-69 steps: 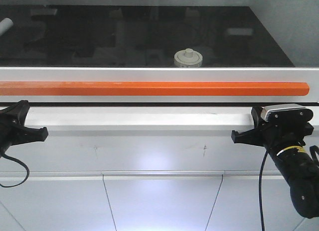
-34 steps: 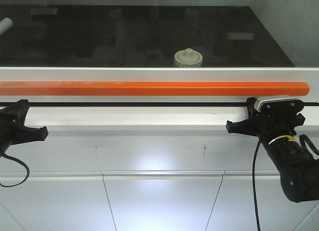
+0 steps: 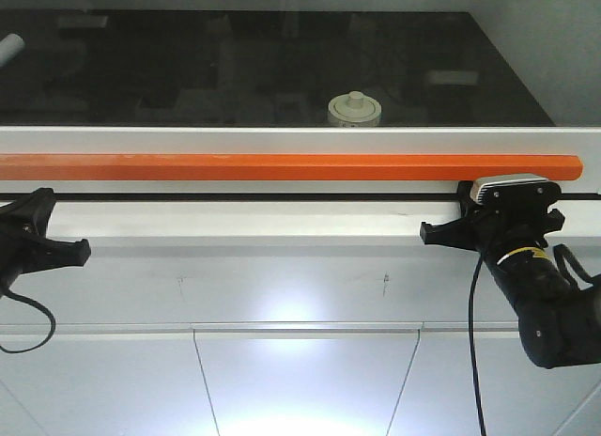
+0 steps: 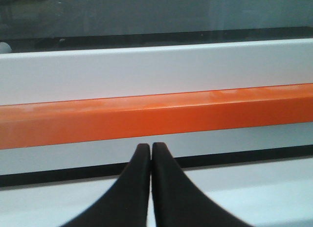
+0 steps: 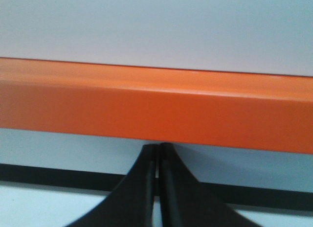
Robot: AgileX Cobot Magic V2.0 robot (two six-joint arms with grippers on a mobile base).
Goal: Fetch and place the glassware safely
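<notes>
In the front view, my left gripper (image 3: 81,252) hangs low at the left edge and my right gripper (image 3: 429,233) sits to the right, its tips just below the orange bar (image 3: 282,166) that runs across the white frame (image 3: 282,138). Neither gripper holds anything. The jar (image 3: 354,110) stands behind the dark glass panel (image 3: 188,70), above and beyond both grippers. It is nearer my right gripper, a little to its left, and well off to the right of my left one. Only its cream-white lid (image 3: 354,107) with the small knob clears the frame.

From my left wrist, my left gripper (image 4: 150,148) has its fingers pressed together, empty, with the orange bar (image 4: 156,114) just ahead of the tips.

From my right wrist, my right gripper (image 5: 159,148) is nearly closed with only a sliver between the fingers, empty. Its tips are close under the orange bar (image 5: 156,107).
</notes>
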